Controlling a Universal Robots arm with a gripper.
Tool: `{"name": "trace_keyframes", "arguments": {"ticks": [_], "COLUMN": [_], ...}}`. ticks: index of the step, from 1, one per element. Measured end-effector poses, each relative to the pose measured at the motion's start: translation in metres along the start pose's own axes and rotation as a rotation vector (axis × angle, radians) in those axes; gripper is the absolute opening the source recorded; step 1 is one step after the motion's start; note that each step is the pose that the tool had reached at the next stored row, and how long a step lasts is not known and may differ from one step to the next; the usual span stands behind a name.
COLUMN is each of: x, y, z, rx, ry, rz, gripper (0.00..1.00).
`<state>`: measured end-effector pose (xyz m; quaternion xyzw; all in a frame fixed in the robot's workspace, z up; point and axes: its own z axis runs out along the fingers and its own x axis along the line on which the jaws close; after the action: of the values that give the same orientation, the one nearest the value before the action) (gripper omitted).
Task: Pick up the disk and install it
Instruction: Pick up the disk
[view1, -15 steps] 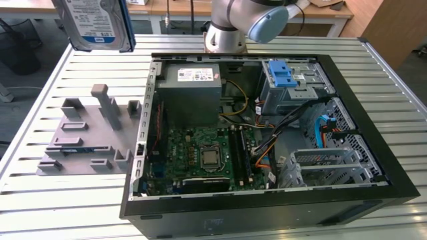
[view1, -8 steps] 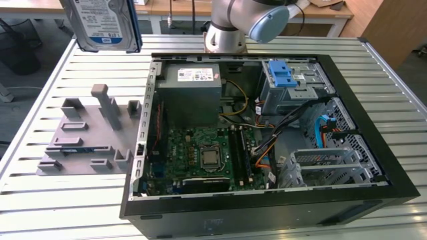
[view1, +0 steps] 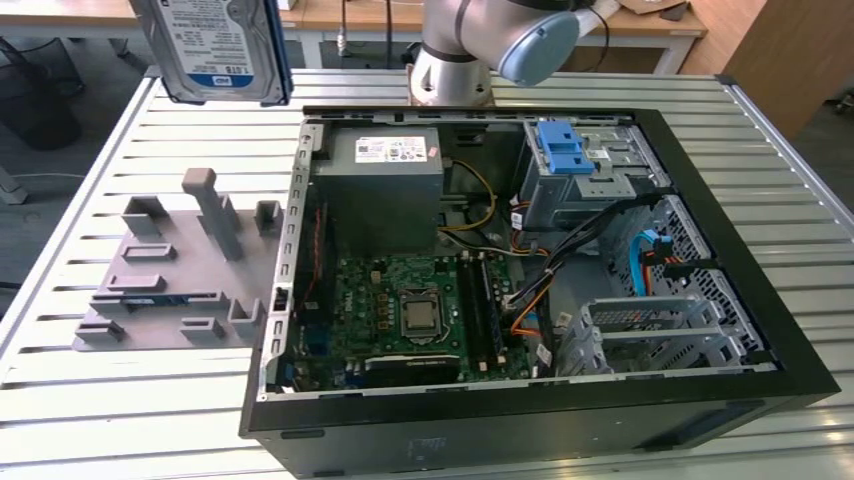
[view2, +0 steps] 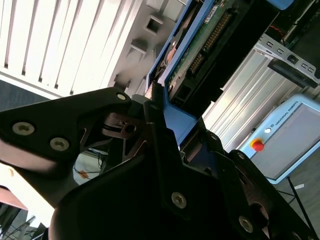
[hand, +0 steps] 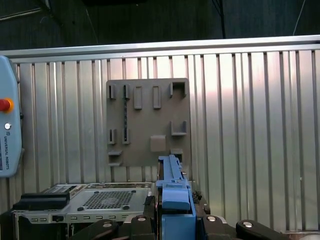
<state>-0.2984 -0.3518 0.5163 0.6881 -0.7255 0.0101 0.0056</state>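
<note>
At the exterior view's left the disk (view1: 214, 45) hangs upright, label showing, well above the slatted table (view1: 80, 400) and the grey fixture plate (view1: 174, 270). In the second wrist view the gripper (view2: 160, 102) pinches the disk's blue rail (view2: 180, 119). Further right lies the open computer case (view1: 534, 420), motherboard exposed.

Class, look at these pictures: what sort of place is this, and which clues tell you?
Probably a robotics lab or workshop: an open computer case on a slatted metal table, a grey fixture plate beside it, and a robot arm whose pincer holds the disk.
</note>
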Motion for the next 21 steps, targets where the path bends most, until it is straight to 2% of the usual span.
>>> {"name": "trace_keyframes", "arguments": {"ticks": [7,21], "x": [0.0003,0.0], "y": [-0.0098,-0.0212], "z": [0.0001,0.0003], "rx": [0.0,0.0], "ry": [0.0,0.0], "rz": [0.0,0.0], "gripper": [0.36,0.36]}}
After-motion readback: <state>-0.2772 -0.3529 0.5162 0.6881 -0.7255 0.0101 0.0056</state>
